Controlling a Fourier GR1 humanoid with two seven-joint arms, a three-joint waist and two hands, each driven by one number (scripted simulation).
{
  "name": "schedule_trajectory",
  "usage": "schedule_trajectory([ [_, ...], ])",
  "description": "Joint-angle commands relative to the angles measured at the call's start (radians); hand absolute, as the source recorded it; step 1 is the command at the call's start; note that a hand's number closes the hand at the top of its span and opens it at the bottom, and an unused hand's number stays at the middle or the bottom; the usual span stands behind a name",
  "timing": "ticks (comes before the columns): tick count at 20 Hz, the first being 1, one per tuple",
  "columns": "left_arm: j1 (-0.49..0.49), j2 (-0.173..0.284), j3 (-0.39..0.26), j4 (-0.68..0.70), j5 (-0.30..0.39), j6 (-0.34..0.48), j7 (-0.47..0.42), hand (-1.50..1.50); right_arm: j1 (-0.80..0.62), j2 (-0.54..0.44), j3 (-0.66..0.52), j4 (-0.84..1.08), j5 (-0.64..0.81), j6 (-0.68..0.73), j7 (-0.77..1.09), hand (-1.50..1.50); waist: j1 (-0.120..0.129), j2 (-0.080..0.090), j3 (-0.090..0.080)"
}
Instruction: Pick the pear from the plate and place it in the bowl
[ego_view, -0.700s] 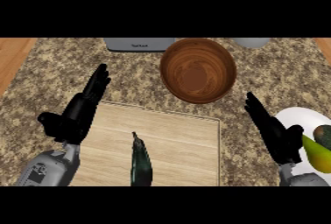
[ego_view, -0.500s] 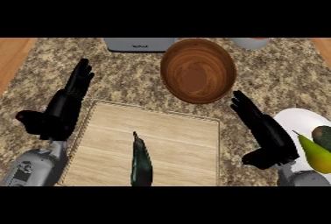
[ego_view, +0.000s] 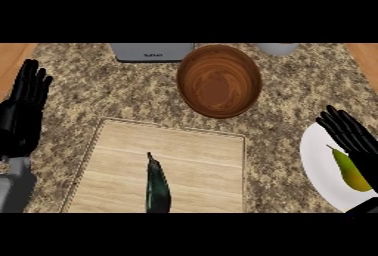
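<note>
A yellow-green pear (ego_view: 350, 171) lies on the white plate (ego_view: 319, 170) at the right edge of the counter. My right hand (ego_view: 348, 133) is open, its straight fingers over the plate's upper part, just above the pear's stem. The brown wooden bowl (ego_view: 219, 80) sits empty at the back centre. At the far left my left hand (ego_view: 22, 112) is open, fingers up, away from everything.
A light wooden cutting board (ego_view: 192, 170) lies in the front middle with a dark green vegetable (ego_view: 156, 187) on it. A grey appliance (ego_view: 151, 51) stands at the back, and a pale grey object (ego_view: 278, 48) behind the bowl's right.
Both arms swung outward: the left hand went to the left edge, and the right hand moved right over the plate. The view shifted, showing only part of the pear.
</note>
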Motion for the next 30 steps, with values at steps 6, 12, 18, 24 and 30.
schedule_trajectory([
  [6, 0.026, -0.008, 0.063, 0.087, 0.027, -0.062, -0.109, 0.0, 0.107, -0.286, -0.293, 0.012, 0.074, 0.199, -0.155, -1.5, -0.003, 0.004, -0.002],
  [12, -0.005, 0.013, 0.067, 0.071, 0.04, -0.089, -0.061, 0.0, 0.035, -0.516, -0.382, 0.151, 0.109, 0.359, -0.092, -1.5, 0.019, 0.008, -0.001],
  [18, -0.067, 0.01, 0.067, 0.088, 0.034, -0.08, -0.037, 0.0, 0.008, -0.7, -0.337, 0.191, 0.253, 0.519, -0.142, -1.5, 0.027, 0.011, 0.0],
  [24, -0.017, -0.025, 0.056, 0.102, 0.01, -0.081, -0.095, 0.0, 0.029, -0.762, -0.258, 0.225, 0.461, 0.514, -0.331, -1.5, 0.031, 0.01, 0.001],
  [30, -0.073, 0.013, 0.084, 0.088, 0.02, -0.091, -0.015, 0.0, -0.009, -0.698, -0.106, 0.274, 0.583, 0.368, -0.374, -1.5, 0.039, 0.011, 0.001],
])
